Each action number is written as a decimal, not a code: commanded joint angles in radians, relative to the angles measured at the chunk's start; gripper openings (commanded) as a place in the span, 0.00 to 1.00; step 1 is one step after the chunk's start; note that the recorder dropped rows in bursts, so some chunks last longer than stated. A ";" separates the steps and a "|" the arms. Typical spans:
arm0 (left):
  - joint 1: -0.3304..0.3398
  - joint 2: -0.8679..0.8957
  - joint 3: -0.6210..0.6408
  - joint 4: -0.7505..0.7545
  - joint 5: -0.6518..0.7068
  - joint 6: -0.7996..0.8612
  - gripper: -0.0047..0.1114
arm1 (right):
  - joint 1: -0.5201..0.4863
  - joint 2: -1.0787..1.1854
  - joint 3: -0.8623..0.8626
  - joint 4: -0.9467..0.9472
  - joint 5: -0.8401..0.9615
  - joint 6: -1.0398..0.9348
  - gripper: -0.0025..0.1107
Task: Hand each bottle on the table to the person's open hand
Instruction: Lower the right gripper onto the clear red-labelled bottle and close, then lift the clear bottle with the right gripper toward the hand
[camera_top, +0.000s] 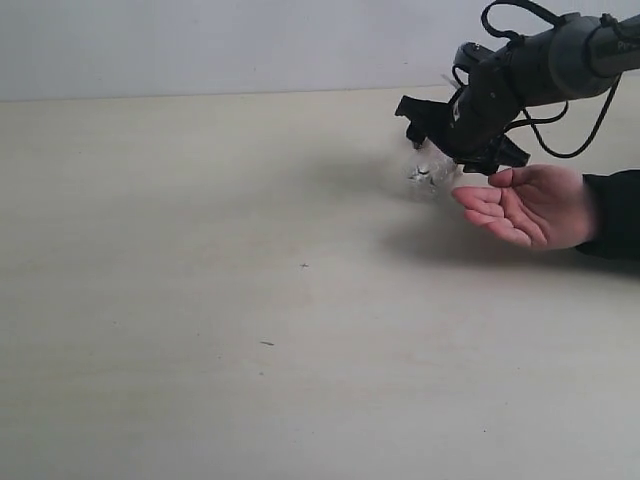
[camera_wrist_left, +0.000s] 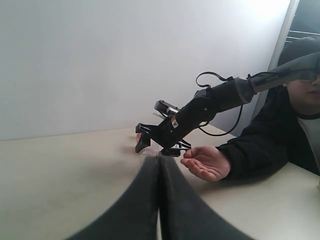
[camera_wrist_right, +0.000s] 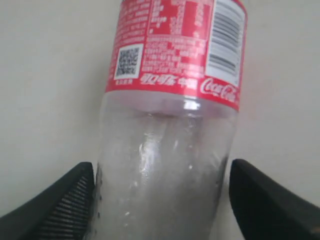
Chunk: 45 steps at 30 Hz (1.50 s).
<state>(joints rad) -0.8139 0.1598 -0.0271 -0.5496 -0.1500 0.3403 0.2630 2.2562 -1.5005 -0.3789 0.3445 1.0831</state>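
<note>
Right claw (camera_top: 450, 150) is up off the worktop (camera_top: 200, 300) at the far right side, and it is closing on the clear bottle (camera_top: 432, 170), one ribbed finger (camera_wrist_right: 60, 205) at each flank of the see-through body. From the right wrist camera the clear bottle (camera_wrist_right: 165, 125) fills the view: empty-looking plastic near the fingers, and beyond them a red label (camera_wrist_right: 175, 45) with white Coca-Cola script, a QR square and a barcode, pale worktop (camera_wrist_right: 40, 75) behind. In the exterior view the bottle is a blurred, glassy shape lying below the claw on the worktop, its soft shadow on the surface underneath. The open hand (camera_top: 530, 205) sits just beside it, palm up, fingers together and pointing towards the bottle, black cuff at the wrist; whether bottle and fingertips touch, I cannot tell. The left wrist camera looks across the worktop (camera_wrist_left: 50, 175) and catches the same meeting: right claw (camera_wrist_left: 160, 145) reaching in on its black arm (camera_wrist_left: 225, 95), the open hand (camera_wrist_left: 207, 162) waiting just beside it, and the person (camera_wrist_left: 295, 125) in a dark jacket seated at the table's edge. Left claw (camera_wrist_left: 159, 165) is in the foreground there, its two dark fingers pressed flat together, nothing between them.
</note>
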 joint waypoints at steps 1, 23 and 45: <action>0.001 -0.005 0.004 -0.003 0.000 -0.003 0.04 | -0.001 0.002 -0.010 -0.006 0.006 -0.001 0.57; 0.001 -0.005 0.004 -0.003 0.000 -0.003 0.04 | -0.004 -0.248 -0.042 0.107 0.113 -0.285 0.02; 0.001 -0.005 0.004 -0.003 0.000 -0.003 0.04 | -0.018 -0.863 0.078 0.116 0.647 -0.818 0.02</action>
<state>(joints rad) -0.8139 0.1598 -0.0271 -0.5496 -0.1500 0.3403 0.2500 1.4831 -1.4899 -0.2822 1.0259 0.2966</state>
